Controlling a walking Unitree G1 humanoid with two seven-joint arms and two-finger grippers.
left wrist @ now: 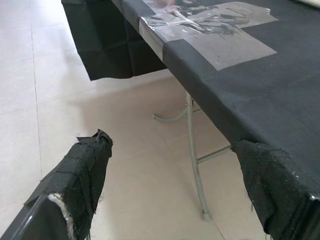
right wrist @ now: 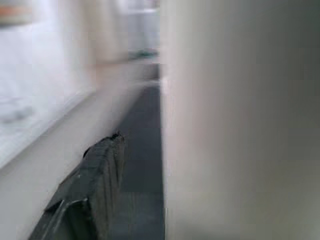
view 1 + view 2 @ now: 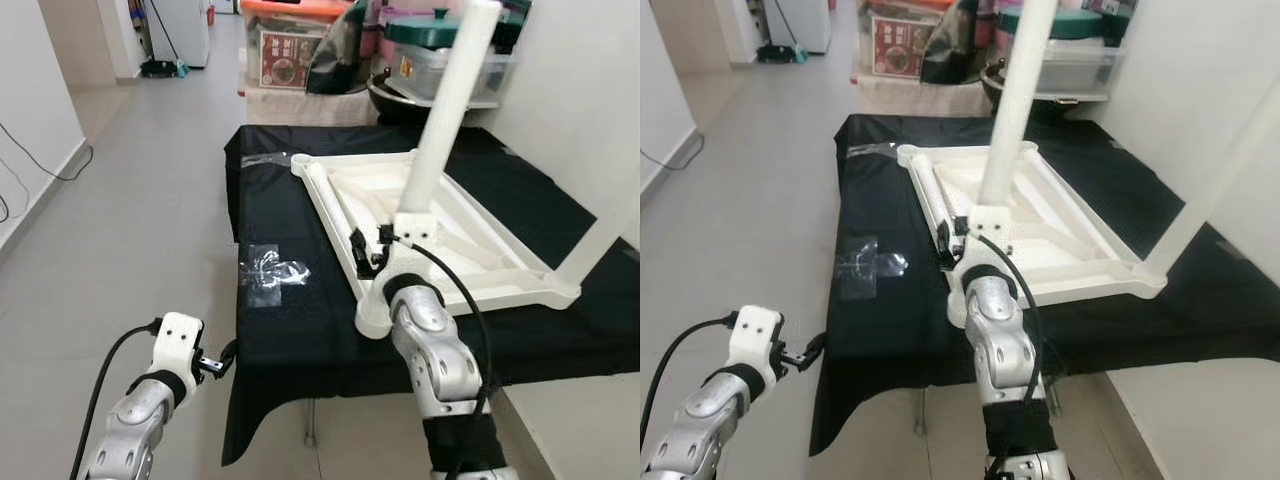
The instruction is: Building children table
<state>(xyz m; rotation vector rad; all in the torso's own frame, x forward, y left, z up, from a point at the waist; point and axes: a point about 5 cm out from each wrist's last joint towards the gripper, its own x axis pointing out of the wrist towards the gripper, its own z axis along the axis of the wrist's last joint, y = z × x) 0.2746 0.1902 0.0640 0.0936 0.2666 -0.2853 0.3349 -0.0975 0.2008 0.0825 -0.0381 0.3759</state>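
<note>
Meanwhile, an upturned white plastic tabletop [image 3: 430, 225], ribbed on its underside, is lying on a folding table draped in matte black cloth [image 3: 280, 330]. The right gripper [image 3: 368, 252] is working at its near corner, where a smooth round white leg [image 3: 445, 110] is rising at a slight tilt; whether its fingers are clamping the leg cannot be told. Another white leg [image 3: 605, 235] is standing at the tabletop's right corner. The left gripper [image 1: 175, 185] is hovering off the table's edge, its fabric-wrapped fingers [image 1: 87, 170] spread wide and empty. Crinkled clear tape [image 3: 272, 270] is sticking to the cloth.
</note>
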